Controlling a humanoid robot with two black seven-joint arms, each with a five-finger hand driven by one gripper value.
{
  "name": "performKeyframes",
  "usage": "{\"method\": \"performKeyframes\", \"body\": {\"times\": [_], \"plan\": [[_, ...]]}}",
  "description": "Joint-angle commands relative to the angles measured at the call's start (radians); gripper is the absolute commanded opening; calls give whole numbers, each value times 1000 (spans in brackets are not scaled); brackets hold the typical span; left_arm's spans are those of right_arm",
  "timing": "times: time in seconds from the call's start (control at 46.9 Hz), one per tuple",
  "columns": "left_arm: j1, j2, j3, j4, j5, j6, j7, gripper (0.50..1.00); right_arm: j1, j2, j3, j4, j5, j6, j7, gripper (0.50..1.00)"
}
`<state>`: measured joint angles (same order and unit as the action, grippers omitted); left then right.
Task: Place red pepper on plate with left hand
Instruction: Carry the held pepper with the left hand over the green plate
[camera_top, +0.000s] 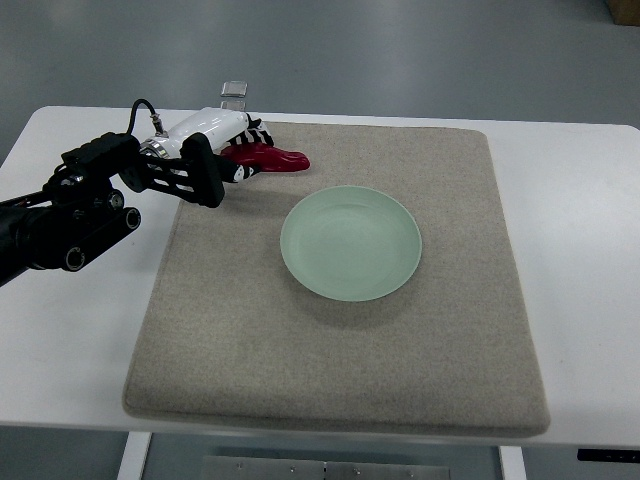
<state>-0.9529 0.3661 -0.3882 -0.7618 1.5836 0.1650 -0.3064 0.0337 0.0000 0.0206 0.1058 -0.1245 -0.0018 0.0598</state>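
One grey mat (340, 350), one plate (350, 242), left robot hand (235, 150) seemingly gripping one red pepper (270, 157)

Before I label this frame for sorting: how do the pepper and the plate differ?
The pepper is dark red and long, tapering to a point; the plate is pale green and round. The pepper is much smaller than the plate. The left hand has its fingers closed on the pepper's stem end at the mat's far left corner; the plate lies flat, untouched and empty, near the mat's middle. Both are over the grey mat.
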Motion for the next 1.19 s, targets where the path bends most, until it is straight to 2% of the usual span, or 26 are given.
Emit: {"method": "performKeyframes", "body": {"times": [0.0, 0.405, 0.64, 1.173], "plan": [[-3, -1, -1, -31, -1, 4, -2, 500, 0, 0, 1, 0, 0, -1, 0, 928], [-6, -3, -3, -241, 10, -4, -11, 500, 0, 0, 1, 0, -1, 0, 0, 928], [0, -10, 14, -327, 13, -16, -56, 500, 0, 0, -1, 0, 0, -1, 0, 928], [8, -27, 65, -338, 101, -56, -59, 500, 0, 0, 1, 0, 0, -1, 0, 928]]}}
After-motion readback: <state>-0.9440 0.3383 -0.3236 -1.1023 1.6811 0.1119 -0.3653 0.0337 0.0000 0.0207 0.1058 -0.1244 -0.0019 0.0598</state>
